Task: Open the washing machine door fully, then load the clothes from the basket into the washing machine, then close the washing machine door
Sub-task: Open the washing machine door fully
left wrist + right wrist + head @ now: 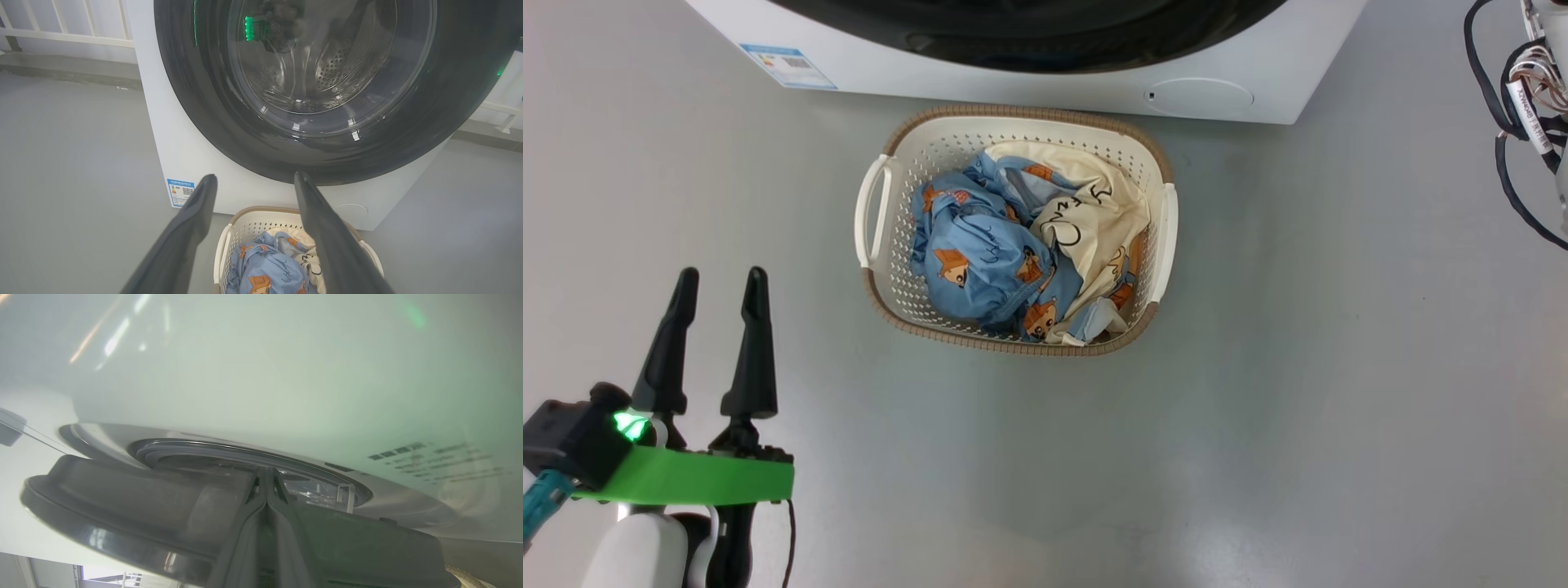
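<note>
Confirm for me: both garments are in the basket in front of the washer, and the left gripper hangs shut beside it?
No, the left gripper is open, jaws apart, as the head view shows. The clothes do lie in the basket before the washing machine.

I see my left end effector (721,282) low on my left side. Its two dark fingers are spread wide, point forward and hold nothing. A green band (686,482) wraps the wrist above the pale forearm (637,547). My right end effector (266,486) has its fingers pressed flat together.
</note>
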